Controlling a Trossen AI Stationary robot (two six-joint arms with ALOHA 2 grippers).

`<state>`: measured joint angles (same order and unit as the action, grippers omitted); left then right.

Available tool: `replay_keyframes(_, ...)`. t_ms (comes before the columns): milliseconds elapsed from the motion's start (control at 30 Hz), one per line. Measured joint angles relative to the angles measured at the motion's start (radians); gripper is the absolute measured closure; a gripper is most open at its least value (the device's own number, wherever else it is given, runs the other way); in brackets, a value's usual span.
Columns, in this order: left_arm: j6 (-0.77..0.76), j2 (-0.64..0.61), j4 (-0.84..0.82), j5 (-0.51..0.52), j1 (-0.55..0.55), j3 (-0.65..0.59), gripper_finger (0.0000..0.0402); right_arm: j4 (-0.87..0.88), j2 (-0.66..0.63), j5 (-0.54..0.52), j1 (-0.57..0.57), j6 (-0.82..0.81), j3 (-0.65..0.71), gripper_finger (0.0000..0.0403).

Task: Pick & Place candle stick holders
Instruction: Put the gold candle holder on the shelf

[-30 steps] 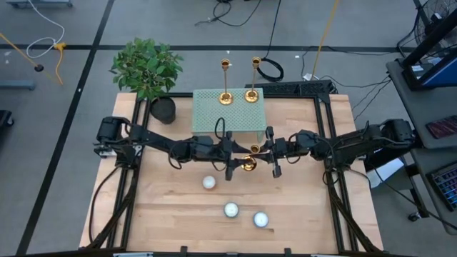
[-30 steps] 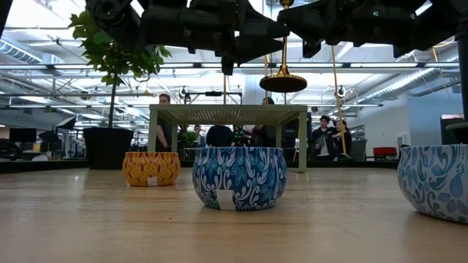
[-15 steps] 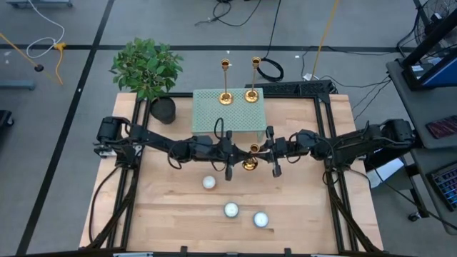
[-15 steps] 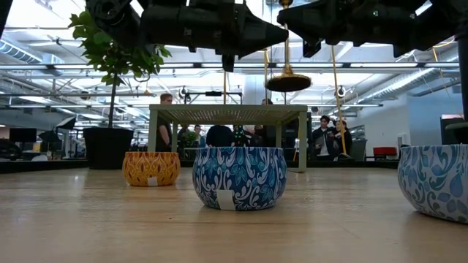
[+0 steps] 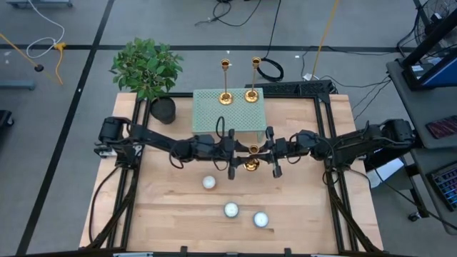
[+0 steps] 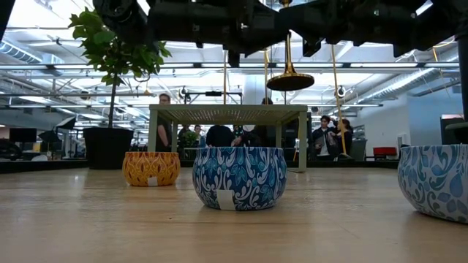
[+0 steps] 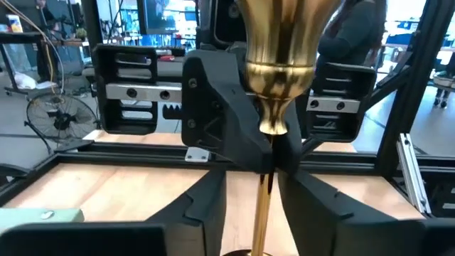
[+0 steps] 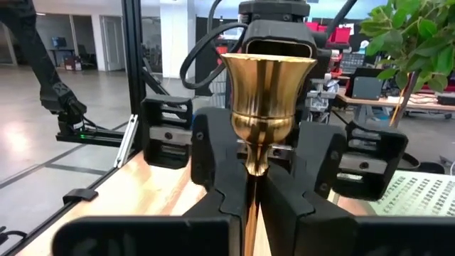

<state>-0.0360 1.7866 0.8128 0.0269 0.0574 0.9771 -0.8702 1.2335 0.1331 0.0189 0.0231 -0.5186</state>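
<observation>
Both arms (image 5: 157,144) are matte black with chunky jointed links, black looping cables and blocky, angular two-finger grippers (image 8: 252,203).

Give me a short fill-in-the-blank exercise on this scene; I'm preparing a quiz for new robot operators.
1. The right end effector is shut on the stem of a raised ____ candlestick.
2. On the green stand are ____ more candlesticks.
3. The potted plant is at the table's far ____ corner in the high view.
4. The nearest tin in the low view is patterned white and ____.

Missing words: gold; two; left; blue
</observation>
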Motion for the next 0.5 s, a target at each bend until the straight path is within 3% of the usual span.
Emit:
replay_keyframes(200, -0.008, 0.099, 0.002, 0.000, 0.000, 0.064, 0.0271, 0.008, 0.001, -0.002, 0.000, -0.005, 0.000, 0.0385)
replay_keyframes(500, -0.018, 0.086, -0.060, -0.002, 0.004, 0.058, 0.0327, 0.013, 0.001, -0.001, 0.000, 0.015, 0.000, 0.0385)
